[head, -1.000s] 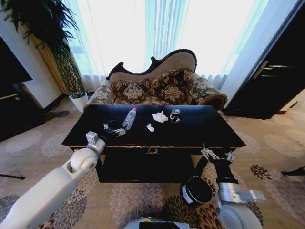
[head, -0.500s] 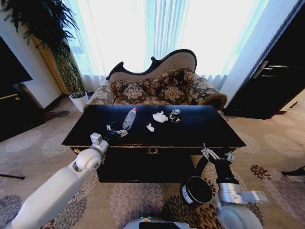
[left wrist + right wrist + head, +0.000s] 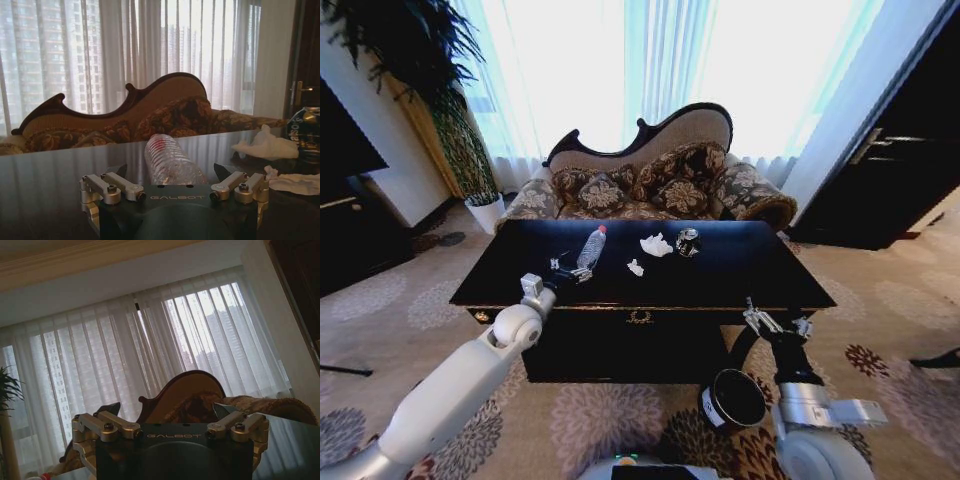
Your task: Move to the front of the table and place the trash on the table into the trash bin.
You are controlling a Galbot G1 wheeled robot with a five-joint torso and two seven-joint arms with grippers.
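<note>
Trash lies mid-table (image 3: 740, 262): bottle (image 3: 591, 247), two tissue wads (image 3: 656, 244), dark cup (image 3: 688, 241). Left gripper (image 3: 570, 270) sits just short of the bottle's base, jaws spread, empty. Right gripper (image 3: 772, 324) idles off the table's front edge above the trash bin (image 3: 732, 399), jaws likewise apart.

Table (image 3: 740, 262) near edge & right end bare, free to reach; bottle (image 3: 167, 162), tissues (image 3: 656, 245), cup (image 3: 688, 241) crowd center-back.

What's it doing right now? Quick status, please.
Left gripper open, jaws either side of the bottle base on the table. Right gripper open, well above the bin. Nothing blocking.
</note>
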